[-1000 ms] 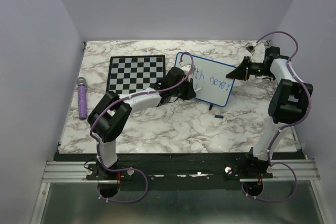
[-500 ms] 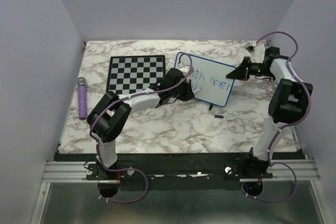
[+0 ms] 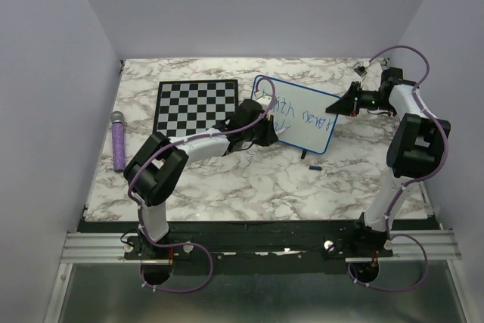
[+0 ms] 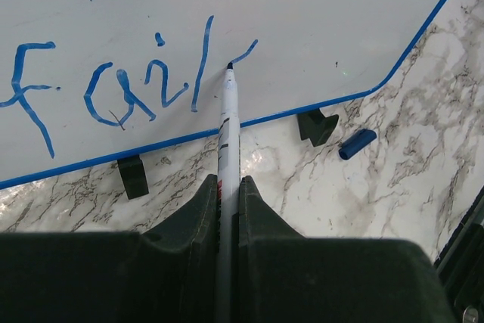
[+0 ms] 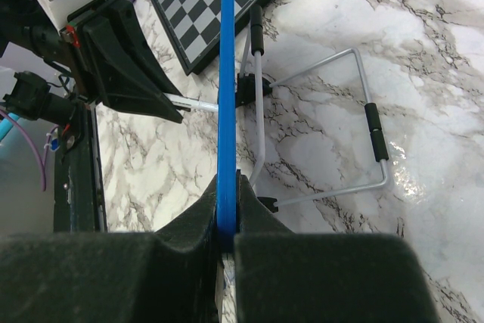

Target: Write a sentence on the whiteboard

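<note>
My left end effector point(image 4: 227, 187) is clamped on the marker point(image 4: 228, 122), whose tip touches the whiteboard point(image 4: 318, 13) just after "Fail". Over the last second my wrist has dipped only slightly, so I judge the sentence point(image 4: 121, 96) lacks just its last letter. My right end effector point(image 5: 225, 189) pinches the whiteboard's right edge, propping it on the worktop point(image 5: 454, 35).
</note>
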